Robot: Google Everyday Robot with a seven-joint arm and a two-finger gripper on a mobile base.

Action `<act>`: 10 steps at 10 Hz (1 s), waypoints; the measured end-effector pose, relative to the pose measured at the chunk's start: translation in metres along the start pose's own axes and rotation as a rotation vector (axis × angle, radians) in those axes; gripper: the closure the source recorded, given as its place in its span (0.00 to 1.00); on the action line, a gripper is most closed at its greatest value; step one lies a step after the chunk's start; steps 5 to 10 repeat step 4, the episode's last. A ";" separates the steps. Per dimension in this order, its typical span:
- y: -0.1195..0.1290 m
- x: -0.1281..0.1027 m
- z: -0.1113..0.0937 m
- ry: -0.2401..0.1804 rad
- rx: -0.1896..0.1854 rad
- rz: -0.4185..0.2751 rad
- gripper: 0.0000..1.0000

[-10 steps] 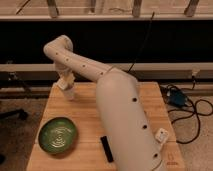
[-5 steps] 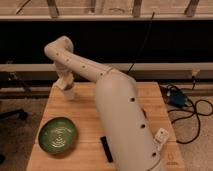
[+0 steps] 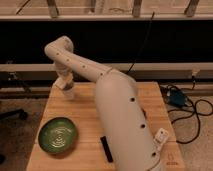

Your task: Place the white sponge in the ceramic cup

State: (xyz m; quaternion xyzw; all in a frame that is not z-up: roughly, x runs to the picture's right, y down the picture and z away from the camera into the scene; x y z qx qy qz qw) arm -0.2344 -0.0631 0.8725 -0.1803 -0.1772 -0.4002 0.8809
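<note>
At far left corner of table (image 3: 85, 107): end effector (image 3: 64, 83) directly above ceramic cup (image 3: 69, 92); fingers open; contents cannot be told

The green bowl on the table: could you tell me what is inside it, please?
The green bowl shows only its ribbed inside; nothing lies in it. The gripper is at the table's far left corner, over a small pale object.

The small pale ceramic cup (image 3: 69, 92) stood upright at the table's far left, directly beneath the gripper (image 3: 63, 83), which hid the white sponge.
</note>
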 end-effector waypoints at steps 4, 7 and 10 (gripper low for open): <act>0.004 0.006 -0.012 0.023 0.006 0.012 0.20; 0.004 0.006 -0.012 0.023 0.006 0.012 0.20; 0.004 0.006 -0.012 0.023 0.006 0.012 0.20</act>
